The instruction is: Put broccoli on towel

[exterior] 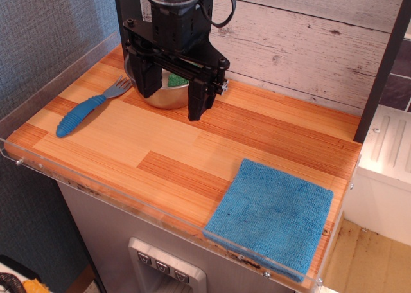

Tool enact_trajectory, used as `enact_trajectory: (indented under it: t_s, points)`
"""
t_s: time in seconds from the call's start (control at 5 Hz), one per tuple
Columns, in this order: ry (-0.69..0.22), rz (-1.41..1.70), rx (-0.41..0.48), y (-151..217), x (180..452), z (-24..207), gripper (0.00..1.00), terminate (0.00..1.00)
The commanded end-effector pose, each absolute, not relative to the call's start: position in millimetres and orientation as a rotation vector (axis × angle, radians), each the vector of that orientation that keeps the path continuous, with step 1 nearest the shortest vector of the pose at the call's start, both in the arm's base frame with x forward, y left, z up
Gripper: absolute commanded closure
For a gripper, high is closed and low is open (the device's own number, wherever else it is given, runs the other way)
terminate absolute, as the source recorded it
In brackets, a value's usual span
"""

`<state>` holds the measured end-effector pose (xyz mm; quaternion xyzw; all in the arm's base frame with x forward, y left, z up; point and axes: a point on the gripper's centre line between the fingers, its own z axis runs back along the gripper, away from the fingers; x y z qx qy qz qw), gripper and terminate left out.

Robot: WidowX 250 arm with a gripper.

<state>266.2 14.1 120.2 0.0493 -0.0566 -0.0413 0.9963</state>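
One sliver of green is all you get of the broccoli [176,80], sitting in the steel bowl [164,97] right behind and between the gripper [172,97] jaws, which hang spread apart and empty. Looks like light, hard plastic, a bit slick, so I'd pinch across the bumpy head. Blue towel [273,216] lies flat, well apart, out front. Blue-handled fork [87,109] sits off to one side. No readable labels anywhere.

The tool [172,94] is matte black — two long, flat, squared fingers [196,100] hanging from a boxy bracket, a ribbed cylindrical motor housing above (black cable looping beside it), small silver screws showing.
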Motion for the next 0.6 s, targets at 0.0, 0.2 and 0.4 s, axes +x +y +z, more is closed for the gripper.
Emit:
enact_trajectory:
  t_s: [0.0,0.2,0.4]
  points:
    - [-0.113,-0.083,0.099,14.1,266.2,120.2,0.0,0.0]
    - [-0.167,-0.028,0.091,33.7,291.9,124.3,0.0,0.0]
    - [-0.177,0.065,0.065,54.9,321.9,122.4,0.0,0.0]
